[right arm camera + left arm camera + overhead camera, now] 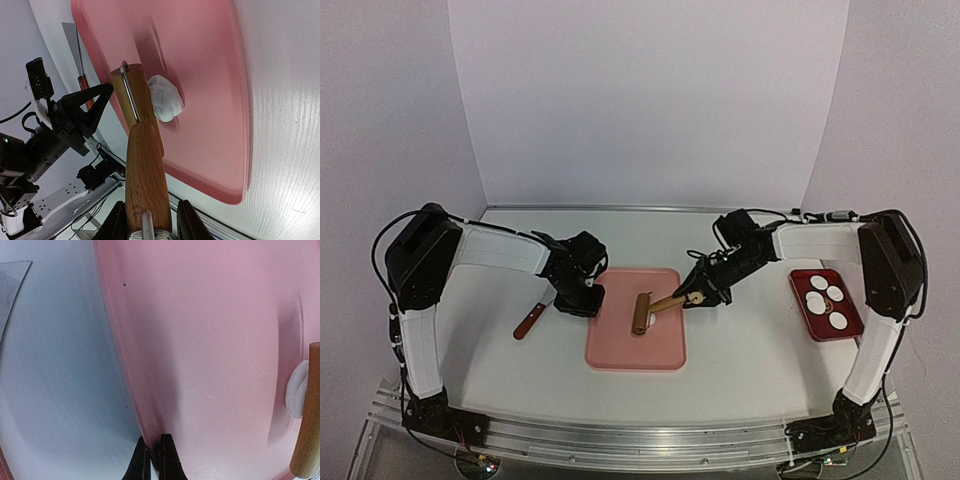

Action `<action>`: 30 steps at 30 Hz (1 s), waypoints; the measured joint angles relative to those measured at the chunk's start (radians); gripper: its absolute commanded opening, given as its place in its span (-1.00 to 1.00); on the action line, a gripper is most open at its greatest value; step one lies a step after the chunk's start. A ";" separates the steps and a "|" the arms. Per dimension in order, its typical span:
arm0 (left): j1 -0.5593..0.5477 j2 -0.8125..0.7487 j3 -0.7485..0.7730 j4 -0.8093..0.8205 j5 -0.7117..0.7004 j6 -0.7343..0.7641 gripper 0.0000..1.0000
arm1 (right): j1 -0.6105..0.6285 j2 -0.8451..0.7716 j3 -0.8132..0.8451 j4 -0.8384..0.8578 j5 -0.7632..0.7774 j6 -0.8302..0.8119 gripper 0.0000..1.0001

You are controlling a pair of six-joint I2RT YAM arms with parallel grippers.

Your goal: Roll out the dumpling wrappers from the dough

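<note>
Right claw, partly closed, grips the wooden rolling pin by its handle, the roller lying against the dough lump at the centre of the pink board. Left claw, shut and empty, sits at the board's left edge. Four dumpling wrappers lie in the red tray, far right of the top view.

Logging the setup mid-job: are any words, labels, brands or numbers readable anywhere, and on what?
None can be read.
The rolling pin, dough, pink board and red tray carry no print that shows.
The small board at the left arm's base is too small to tell.
</note>
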 measured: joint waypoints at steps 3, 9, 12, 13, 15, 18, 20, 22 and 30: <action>-0.001 -0.007 -0.010 0.008 0.000 0.000 -1.00 | -0.004 -0.002 -0.009 0.005 -0.010 -0.002 -1.00; -0.002 -0.016 -0.024 0.021 0.000 -0.003 -1.00 | -0.010 -0.003 -0.025 0.014 -0.015 -0.012 -1.00; -0.002 -0.018 -0.029 0.026 -0.001 -0.007 -1.00 | -0.021 -0.012 -0.053 0.035 -0.026 -0.021 -1.00; -0.002 -0.018 -0.029 0.026 -0.001 -0.008 -1.00 | -0.025 -0.013 -0.058 0.038 -0.030 -0.024 -1.00; -0.002 -0.019 -0.030 0.026 -0.001 -0.009 -1.00 | -0.029 -0.014 -0.064 0.042 -0.036 -0.031 -1.00; -0.003 -0.019 -0.030 0.027 -0.001 -0.013 -1.00 | -0.032 -0.012 -0.065 0.042 -0.038 -0.043 -1.00; -0.003 -0.019 -0.030 0.027 -0.002 -0.018 -1.00 | -0.032 -0.010 -0.063 0.040 -0.039 -0.051 -1.00; -0.003 -0.019 -0.030 0.027 -0.002 -0.023 -1.00 | -0.033 -0.003 -0.053 0.029 -0.038 -0.063 -1.00; -0.003 -0.019 -0.030 0.026 -0.002 -0.025 -1.00 | -0.034 0.038 0.001 -0.030 -0.039 -0.103 -1.00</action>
